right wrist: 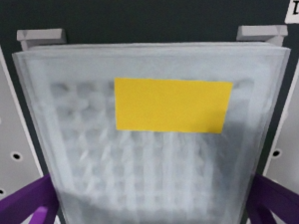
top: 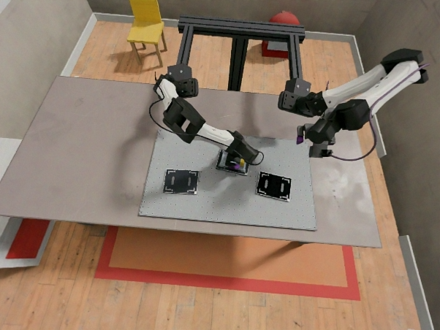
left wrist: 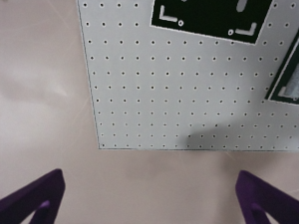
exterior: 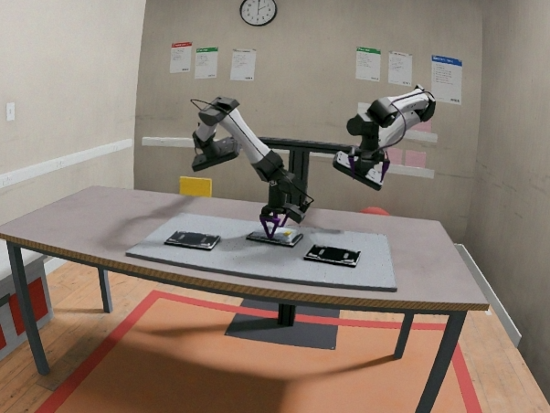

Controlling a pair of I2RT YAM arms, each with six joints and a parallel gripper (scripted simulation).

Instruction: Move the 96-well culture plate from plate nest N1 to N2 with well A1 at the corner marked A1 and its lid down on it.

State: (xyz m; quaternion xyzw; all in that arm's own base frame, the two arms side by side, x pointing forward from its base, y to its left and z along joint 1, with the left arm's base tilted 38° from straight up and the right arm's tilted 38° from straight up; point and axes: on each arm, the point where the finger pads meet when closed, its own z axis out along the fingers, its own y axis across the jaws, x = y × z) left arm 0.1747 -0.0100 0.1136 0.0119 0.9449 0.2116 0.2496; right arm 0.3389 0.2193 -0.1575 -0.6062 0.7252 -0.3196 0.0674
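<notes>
The lidded culture plate (top: 242, 163) (exterior: 287, 233) (right wrist: 149, 163) has a yellow label and sits in the middle nest (right wrist: 149, 16) (top: 230, 171); it looks flat between the visible locators. Its A1 corner is not readable. My right gripper (right wrist: 151, 179) (exterior: 277, 230) is open, low over the plate, with one purple finger beside each side. An empty nest (top: 274, 186) (exterior: 333, 256) (left wrist: 209, 16) lies on the arms' left, another (top: 181, 182) (exterior: 192, 239) on their right. The nest names are not readable. My left gripper (left wrist: 150, 177) (exterior: 368, 183) is open and empty, raised well away from the plate.
The nests stand on a grey perforated board (top: 219, 212) (exterior: 256, 265) (left wrist: 149, 109) on the table (top: 80, 146) (exterior: 91, 215). The right arm reaches over the board's rear edge. The left arm is raised beyond the board's side. The dark stand (top: 239, 27) is behind the table.
</notes>
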